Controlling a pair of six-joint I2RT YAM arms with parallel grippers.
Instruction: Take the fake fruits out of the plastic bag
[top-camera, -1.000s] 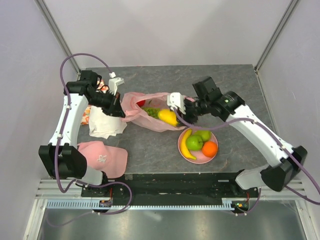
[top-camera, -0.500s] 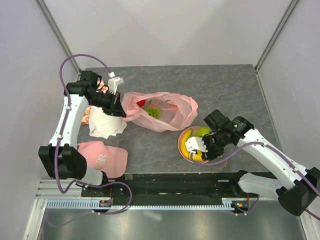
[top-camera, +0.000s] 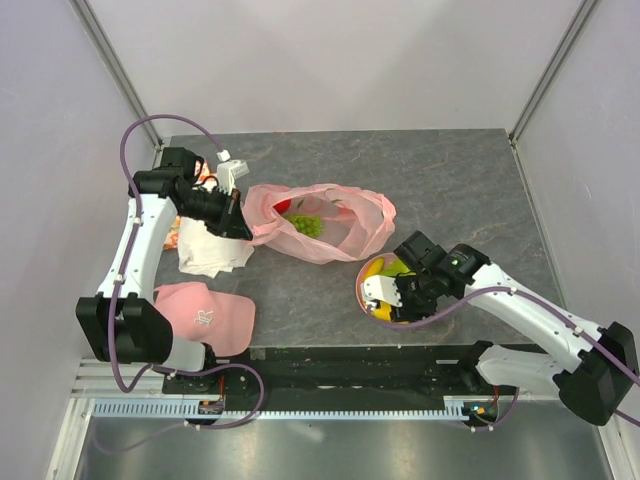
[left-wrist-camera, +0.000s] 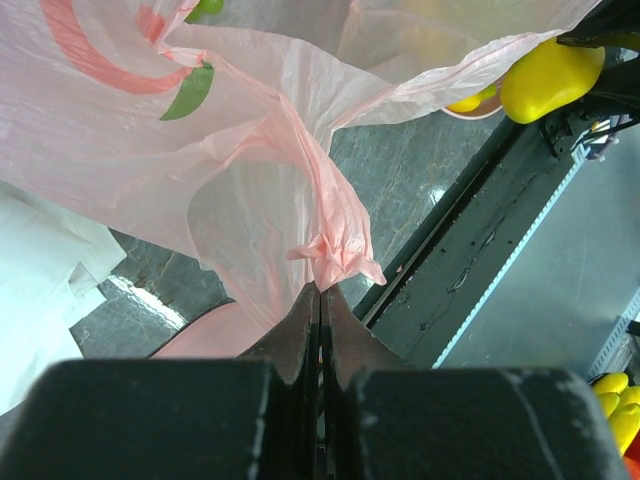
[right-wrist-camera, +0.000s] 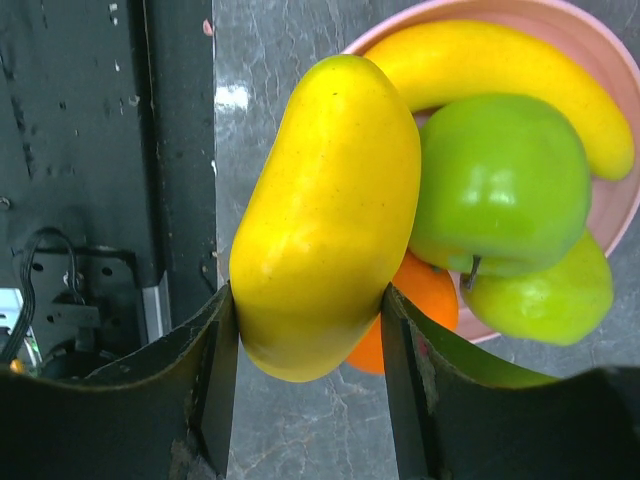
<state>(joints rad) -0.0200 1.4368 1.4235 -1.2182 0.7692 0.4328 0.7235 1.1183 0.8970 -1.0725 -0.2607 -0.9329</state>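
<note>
- left gripper (left-wrist-camera: 320, 292): jaws pinched together on a twisted handle of the plastic bag (top-camera: 335, 232), which lies mid-table.
- right gripper (right-wrist-camera: 308, 330): clamped across the yellow mango (right-wrist-camera: 330, 190), over the pink plate (right-wrist-camera: 600, 40) holding banana (right-wrist-camera: 500, 70), green apples (right-wrist-camera: 500, 185), orange (right-wrist-camera: 425, 300).
- green and red fruits (top-camera: 307, 225) lie inside the bag.
- fruits look light, hard, glossy, probably slippery; grip across the middle. the bag is thin and floppy.

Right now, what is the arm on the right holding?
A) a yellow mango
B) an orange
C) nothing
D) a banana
A: the right gripper clamps the mango between its two fingers.
</note>
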